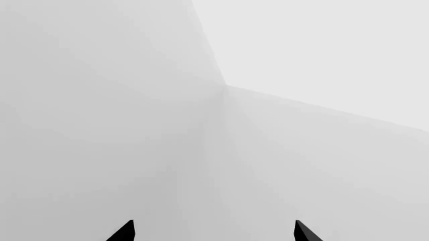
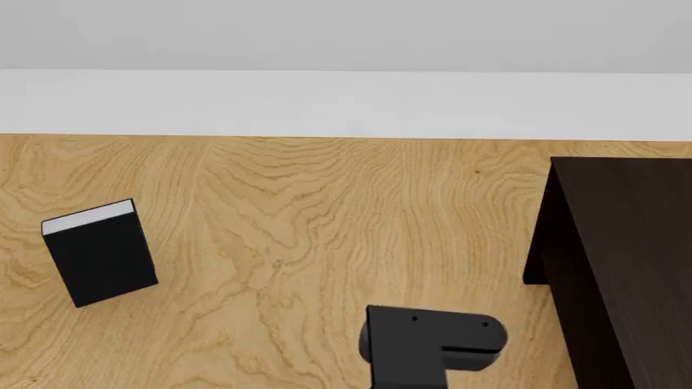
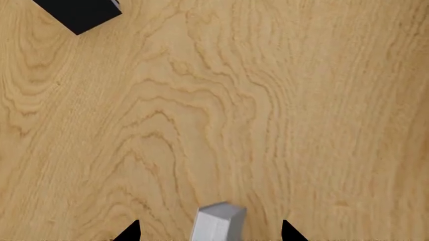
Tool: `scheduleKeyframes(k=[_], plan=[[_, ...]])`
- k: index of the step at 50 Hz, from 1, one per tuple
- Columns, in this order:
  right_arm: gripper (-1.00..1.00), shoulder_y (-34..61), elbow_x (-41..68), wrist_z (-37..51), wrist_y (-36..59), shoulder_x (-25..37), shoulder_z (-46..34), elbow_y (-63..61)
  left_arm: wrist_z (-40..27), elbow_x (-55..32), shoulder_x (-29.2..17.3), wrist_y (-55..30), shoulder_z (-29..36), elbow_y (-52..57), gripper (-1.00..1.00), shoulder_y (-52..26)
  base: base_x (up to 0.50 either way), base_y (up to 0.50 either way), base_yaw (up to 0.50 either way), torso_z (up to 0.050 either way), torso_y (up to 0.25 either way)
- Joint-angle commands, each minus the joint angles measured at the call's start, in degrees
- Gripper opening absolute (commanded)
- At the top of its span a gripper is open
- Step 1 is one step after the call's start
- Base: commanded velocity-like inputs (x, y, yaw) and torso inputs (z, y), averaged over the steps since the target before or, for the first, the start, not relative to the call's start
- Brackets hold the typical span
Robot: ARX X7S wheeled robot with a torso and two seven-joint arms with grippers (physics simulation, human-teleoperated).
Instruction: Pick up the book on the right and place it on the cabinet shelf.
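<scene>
Wooden table (image 2: 303, 219) seen from the head camera, with the dark cabinet (image 2: 633, 267) at its right edge; only the cabinet's top and one side show, so the cabinet shelf itself is hidden and its opening cannot be judged. The black-covered book (image 2: 103, 253) lies well apart at the left and is not the target. The right arm's dark end housing (image 2: 430, 344) hangs over the table near the cabinet and covers the book from the head view. In the right wrist view, the book (image 3: 218, 225), light grey, sits between the spread tips of the right gripper (image 3: 210, 232), with a gap on each side; the jaws are wide and grasp nothing. The left gripper (image 1: 213, 232) faces bare grey walls, its tips apart and empty. Likely hazards: the book sits slightly skewed to the jaws, so closing may pinch a corner and twist or topple it. A shallow grip could let the hardcover slip during the lift. The nearby cabinet side invites a collision during the carry to the shelf.
</scene>
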Motion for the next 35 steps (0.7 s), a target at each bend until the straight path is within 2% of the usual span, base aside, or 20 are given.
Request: scheduleKeyframes(k=[1,35], plan=[[1.0,-0.52,-0.81,-1.28,0.5,-0.93,-1.19,1.84,0.12,0.06,-0.01,0.16,0.04,-0.01,1.0,0.13,0.0,0.0,0.0,0.0,0.0],[1.0,-2.54,-3.27,-4.65,1.42,-2.76,-4.07,6.44,-0.5,0.12,-0.62,0.2,0.18,0.1,1.0,0.26,0.0,0.0,0.0,0.0,0.0]])
